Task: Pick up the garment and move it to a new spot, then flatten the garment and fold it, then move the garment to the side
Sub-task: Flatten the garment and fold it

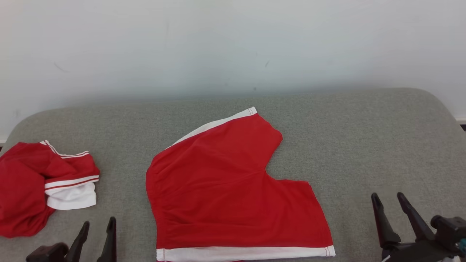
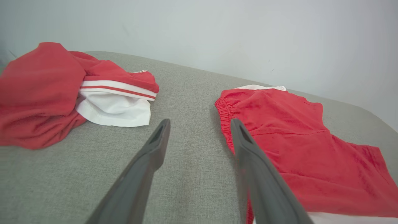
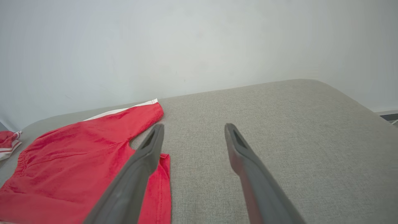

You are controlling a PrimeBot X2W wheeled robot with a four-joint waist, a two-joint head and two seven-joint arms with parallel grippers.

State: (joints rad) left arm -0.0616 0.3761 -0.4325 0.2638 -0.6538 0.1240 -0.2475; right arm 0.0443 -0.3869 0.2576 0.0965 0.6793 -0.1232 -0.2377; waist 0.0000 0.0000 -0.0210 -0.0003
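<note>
We see a crumpled red-and-white garment [image 1: 40,185] well left of the red shorts [image 1: 225,189], which lie spread flat mid-way along the grey cushion [image 1: 364,138]. Our left fingers [image 1: 110,236], just left of the shorts, stand spread and empty. So do our right fingers [image 1: 381,218], right of the shorts. Pinching one layer, or dragging, could wrinkle the cloth, and the shorts' near hem seems partly out of sight.

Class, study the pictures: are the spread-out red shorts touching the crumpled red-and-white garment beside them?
Apart. The head view shows a strip of bare grey cushion between the shorts and the crumpled garment; the left wrist view agrees.
</note>
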